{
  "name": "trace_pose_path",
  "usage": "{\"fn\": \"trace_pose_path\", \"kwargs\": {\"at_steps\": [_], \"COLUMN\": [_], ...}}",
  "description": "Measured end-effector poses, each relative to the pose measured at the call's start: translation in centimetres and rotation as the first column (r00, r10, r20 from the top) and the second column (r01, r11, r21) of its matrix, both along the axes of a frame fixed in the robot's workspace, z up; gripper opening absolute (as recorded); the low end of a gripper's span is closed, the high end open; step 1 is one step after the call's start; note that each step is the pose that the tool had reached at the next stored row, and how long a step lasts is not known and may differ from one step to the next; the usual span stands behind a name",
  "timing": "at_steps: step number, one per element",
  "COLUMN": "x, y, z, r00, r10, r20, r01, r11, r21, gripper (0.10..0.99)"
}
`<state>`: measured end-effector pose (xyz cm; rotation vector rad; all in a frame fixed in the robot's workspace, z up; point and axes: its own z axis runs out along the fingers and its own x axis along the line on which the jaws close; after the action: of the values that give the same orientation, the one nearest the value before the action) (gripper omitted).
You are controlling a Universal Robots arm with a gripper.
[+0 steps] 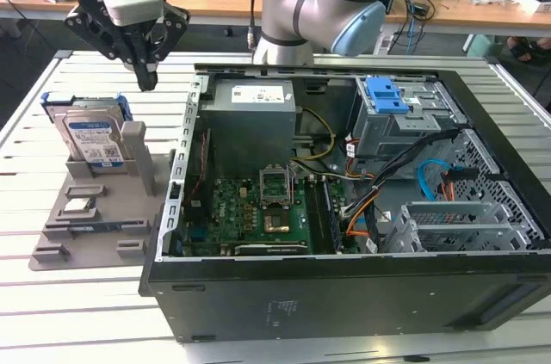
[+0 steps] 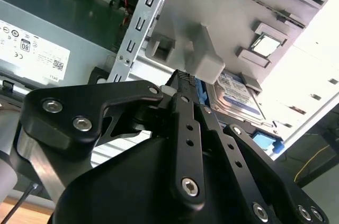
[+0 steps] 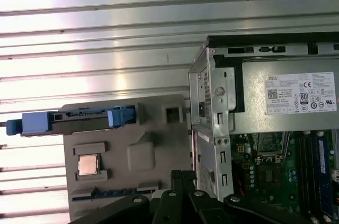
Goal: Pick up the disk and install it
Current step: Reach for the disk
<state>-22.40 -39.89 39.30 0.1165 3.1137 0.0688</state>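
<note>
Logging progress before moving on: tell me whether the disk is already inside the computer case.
No, in the exterior view the disk stands upright in the grey holder beside the case, untouched by the pincer.

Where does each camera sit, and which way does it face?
Exterior view: off the arm, looks down on computer case, disk, arm and tool.
First wrist view: on the wrist, looks straight down at the disk's stand; tool shows.
Second wrist view: on the wrist, looks along the tool toward the disk.
All share disk, stand, computer case.
</note>
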Motion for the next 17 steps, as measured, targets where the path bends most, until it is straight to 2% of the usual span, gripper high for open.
{"fn": "trace_pose_path", "kwargs": {"at_steps": [7,13,17], "x": [-1.74,-2.69,-3.9], "y": [0.0,0.0,0.0], "z": [-0.01,-0.01,-0.03], "r00": [1.0,1.0,1.0], "r10": [0.0,0.0,0.0], "r20": [0.0001,0.0,0.0001], "r01": [0.0,0.0,0.0], "r11": [1.0,1.0,1.0], "r21": [0.0,0.0,0.0], "gripper": [0.102,0.102,0.102]}}
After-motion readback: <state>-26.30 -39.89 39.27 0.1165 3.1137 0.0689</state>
